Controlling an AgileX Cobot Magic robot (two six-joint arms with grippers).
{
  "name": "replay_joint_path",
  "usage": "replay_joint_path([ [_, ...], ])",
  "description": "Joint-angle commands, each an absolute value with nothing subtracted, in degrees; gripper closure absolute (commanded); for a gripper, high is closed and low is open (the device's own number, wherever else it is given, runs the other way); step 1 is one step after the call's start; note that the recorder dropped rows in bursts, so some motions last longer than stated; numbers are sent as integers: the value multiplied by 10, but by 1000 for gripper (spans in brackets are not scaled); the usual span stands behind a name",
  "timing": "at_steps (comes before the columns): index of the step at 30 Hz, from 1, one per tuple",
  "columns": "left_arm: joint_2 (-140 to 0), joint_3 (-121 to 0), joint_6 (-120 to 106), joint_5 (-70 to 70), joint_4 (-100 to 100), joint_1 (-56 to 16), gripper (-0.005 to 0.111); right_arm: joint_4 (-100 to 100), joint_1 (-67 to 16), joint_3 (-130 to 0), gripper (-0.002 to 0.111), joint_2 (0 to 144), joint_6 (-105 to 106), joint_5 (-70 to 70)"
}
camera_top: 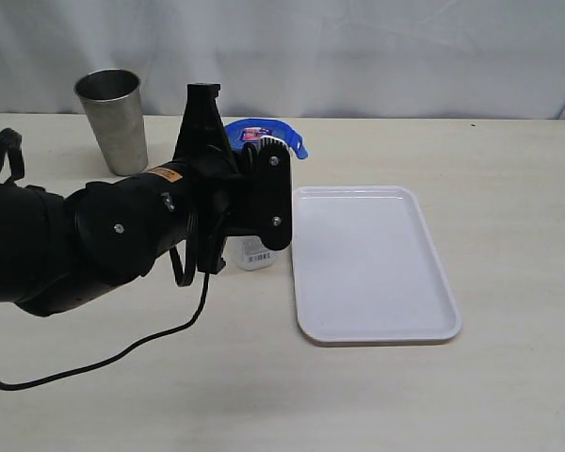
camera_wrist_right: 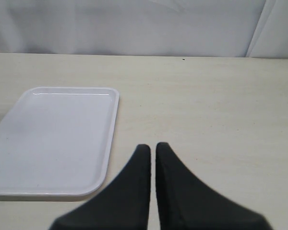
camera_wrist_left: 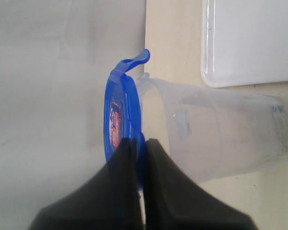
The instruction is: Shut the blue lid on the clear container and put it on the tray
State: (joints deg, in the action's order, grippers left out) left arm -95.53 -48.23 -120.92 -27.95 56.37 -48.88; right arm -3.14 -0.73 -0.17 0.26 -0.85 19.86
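Left tool (camera_wrist_left: 140, 143) is clamped, jaws almost together, on one edge of the blue lid (camera_wrist_left: 116, 110). The lid is held tilted at the mouth of the clear container (camera_wrist_left: 216, 139), not yet seated, and a snap flap (camera_wrist_left: 137, 58) at the opposite edge droops unlatched, so closing is judged begun but not finished. The container stands on the table (camera_top: 508, 169) just beside the tray (camera_top: 377, 264), not on it, so placement is not yet done; right tool (camera_wrist_right: 152, 148) hangs over the table near the tray, jaws together and empty.

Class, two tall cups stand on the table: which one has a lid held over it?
The clear container, with the blue lid held over its mouth, beside the tray. The grey steel cup stands open-topped, farther back.
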Motion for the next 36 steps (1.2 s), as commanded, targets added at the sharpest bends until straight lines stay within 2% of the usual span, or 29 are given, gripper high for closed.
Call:
replay_joint_path([
  [1,-951,-480,-1227,-282,576,-494,107,-30,-8,0,104,0,-4,194],
  [22,-950,-480,-1227,-376,585,-494,107,-30,-8,0,104,0,-4,194],
  [36,-950,-481,-1210,-388,587,-490,107,-30,-8,0,104,0,-4,194],
])
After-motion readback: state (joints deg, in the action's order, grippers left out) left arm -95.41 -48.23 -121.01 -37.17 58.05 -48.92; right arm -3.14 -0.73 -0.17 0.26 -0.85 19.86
